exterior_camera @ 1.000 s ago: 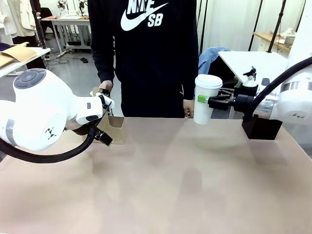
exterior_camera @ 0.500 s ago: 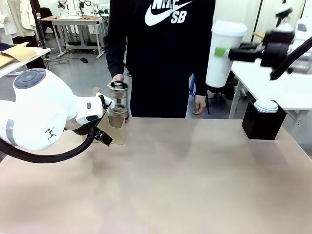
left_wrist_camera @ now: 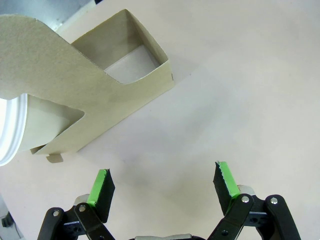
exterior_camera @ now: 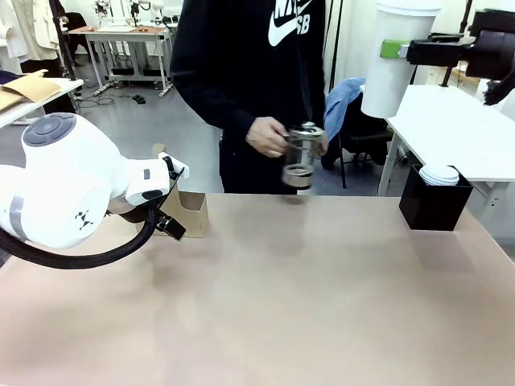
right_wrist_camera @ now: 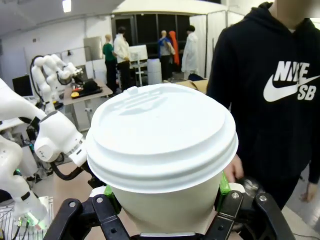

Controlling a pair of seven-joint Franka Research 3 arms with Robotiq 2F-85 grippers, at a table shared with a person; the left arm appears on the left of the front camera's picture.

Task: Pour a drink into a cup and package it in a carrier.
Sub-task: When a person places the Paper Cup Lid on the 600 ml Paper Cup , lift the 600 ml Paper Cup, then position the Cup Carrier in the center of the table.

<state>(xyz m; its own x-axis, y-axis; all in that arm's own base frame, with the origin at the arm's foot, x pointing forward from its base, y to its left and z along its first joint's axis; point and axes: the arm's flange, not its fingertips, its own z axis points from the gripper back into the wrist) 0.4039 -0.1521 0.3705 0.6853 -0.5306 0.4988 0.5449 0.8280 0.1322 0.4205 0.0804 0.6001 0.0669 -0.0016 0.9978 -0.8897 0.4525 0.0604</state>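
High at right, your right gripper (exterior_camera: 400, 50) clamps the lidded cup (exterior_camera: 393, 80); left gripper (left_wrist_camera: 162, 181) stands open beside the carrier (left_wrist_camera: 117, 97). Keep cup upright, descend squarely over the empty pocket (left_wrist_camera: 131, 67).

Bright, even indoor light falls from overhead; a ceiling lamp (right_wrist_camera: 66, 5) glows in the right wrist view. Shadows on the matt surface (exterior_camera: 322, 305) are pale and soft-edged, the clearest lying beside the carrier (left_wrist_camera: 100, 95) in the left wrist view. In the front view the person's hand (exterior_camera: 265, 137) and the glass (exterior_camera: 302, 157) it holds are smeared by motion. Both wrist views bend toward their edges, and the close cup (right_wrist_camera: 160, 145) looms large, its white lid slightly washed out.
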